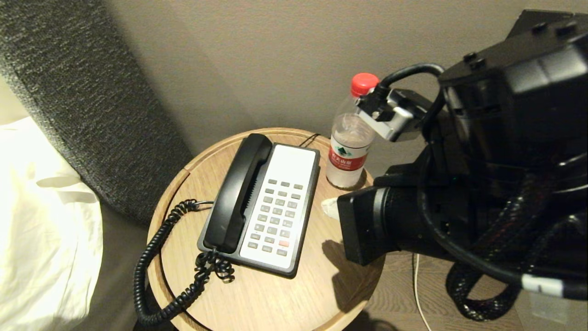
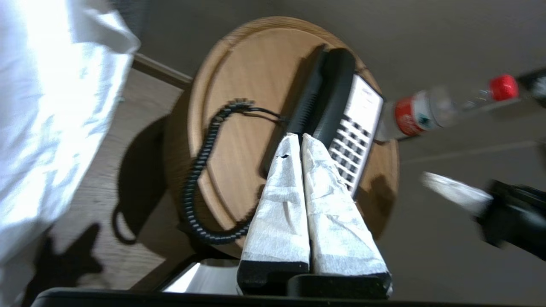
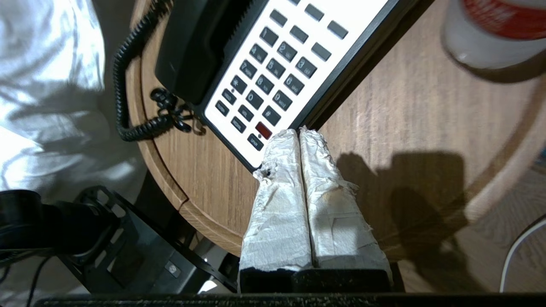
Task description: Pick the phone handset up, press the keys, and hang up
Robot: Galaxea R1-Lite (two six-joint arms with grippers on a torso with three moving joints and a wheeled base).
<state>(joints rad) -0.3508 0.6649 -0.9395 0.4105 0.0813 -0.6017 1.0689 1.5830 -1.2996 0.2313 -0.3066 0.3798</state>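
Head view: right gripper (image 1: 331, 208) mostly behind its own arm; both jaws pressed together, empty.

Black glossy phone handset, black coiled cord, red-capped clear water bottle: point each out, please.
Black glossy phone handset (image 1: 239, 191): head view, mid-grip.
Black coiled cord (image 1: 154, 243): head view, hanging loop off table edge.
Red-capped clear water bottle (image 1: 348, 158): head view, red label.

From the head we look steeply down on the round table (image 1: 257, 294) — phone (image 1: 271, 207) dead centre, bottle (image 1: 349, 142) at one o'clock. Our left wrist camera views the same tabletop from farther off, tilted; the right wrist hangs close over the keypad (image 3: 273, 81) — all three share phone and table.
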